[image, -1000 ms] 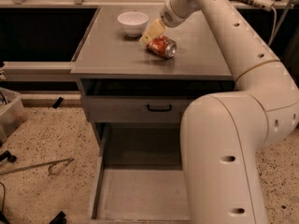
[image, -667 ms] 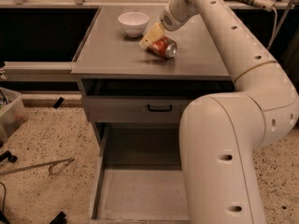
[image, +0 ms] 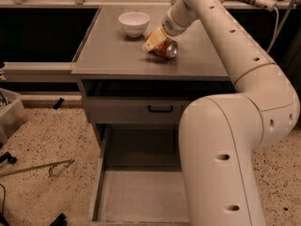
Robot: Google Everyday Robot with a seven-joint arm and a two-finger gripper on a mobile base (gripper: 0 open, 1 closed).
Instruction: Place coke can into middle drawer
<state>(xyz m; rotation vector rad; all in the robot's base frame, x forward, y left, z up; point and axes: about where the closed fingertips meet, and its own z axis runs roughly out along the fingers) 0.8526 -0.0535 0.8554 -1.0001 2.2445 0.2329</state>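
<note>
Camera view from above: the white arm reaches over a grey cabinet top (image: 113,55), and its gripper (image: 154,41) rests against the coke can (image: 167,49). The can lies on its side just right of the jaws. Whether the jaws clasp it cannot be told. A white bowl (image: 134,22) sits just behind them. The middle drawer (image: 141,192) stands open well below.

The coke can (image: 166,49), red and dented, lies on its side on the cabinet top (silver end towards me), the gripper (image: 154,40) right against it. Below, the grey middle drawer (image: 141,194) stands pulled open.
</note>
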